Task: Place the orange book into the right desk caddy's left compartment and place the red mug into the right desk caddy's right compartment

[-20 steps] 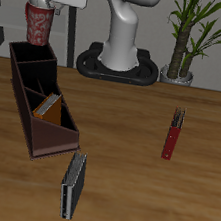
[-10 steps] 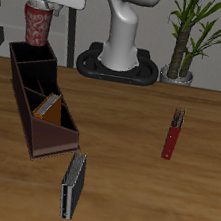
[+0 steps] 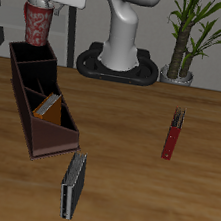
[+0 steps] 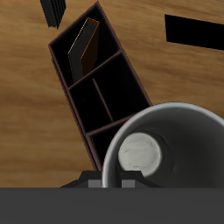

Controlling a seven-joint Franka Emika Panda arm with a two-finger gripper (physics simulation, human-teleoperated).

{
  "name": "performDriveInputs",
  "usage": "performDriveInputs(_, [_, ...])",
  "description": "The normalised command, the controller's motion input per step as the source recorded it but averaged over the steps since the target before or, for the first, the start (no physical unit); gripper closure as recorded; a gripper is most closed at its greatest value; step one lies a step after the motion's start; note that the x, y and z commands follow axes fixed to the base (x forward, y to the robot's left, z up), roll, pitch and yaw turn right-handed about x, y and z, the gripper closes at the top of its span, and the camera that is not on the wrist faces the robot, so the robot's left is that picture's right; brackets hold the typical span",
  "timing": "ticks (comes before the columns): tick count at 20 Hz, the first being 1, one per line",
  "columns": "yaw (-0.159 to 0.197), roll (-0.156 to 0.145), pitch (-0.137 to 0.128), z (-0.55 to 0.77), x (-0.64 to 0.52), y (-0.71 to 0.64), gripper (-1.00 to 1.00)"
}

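The right desk caddy point(image 3: 40, 108) sits on the bench point(image 3: 141, 188), with its low end nearer the front edge. The orange book point(image 3: 49, 106) leans inside the left compartment point(image 4: 81, 48) at that low end. The red mug point(image 3: 38, 24) hangs in the hand point(image 3: 53, 2) above the far end of the caddy (over the right compartment point(image 3: 31, 62)). A second book point(image 3: 71, 186) lies on the bench just in front of the caddy. A red book stands well apart from the caddy, and a plant point(image 3: 191, 39) stands behind it.

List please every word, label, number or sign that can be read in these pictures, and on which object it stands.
None can be read.
The red mug bears only a faint pale pattern, too blurred to read.
The orange book, grey-black book and red book show no text.
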Motion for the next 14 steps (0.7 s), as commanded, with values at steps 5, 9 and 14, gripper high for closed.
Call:
performDriveInputs(5, [-0.027,0.006,0.024,0.06,0.12,-0.13,1.0])
performDriveInputs(9, [-0.016,-0.004,0.015,0.01,0.07,-0.06,1.0])
performDriveInputs(14, [-0.025,-0.021,0.01,-0.11,0.04,-0.05,1.0])
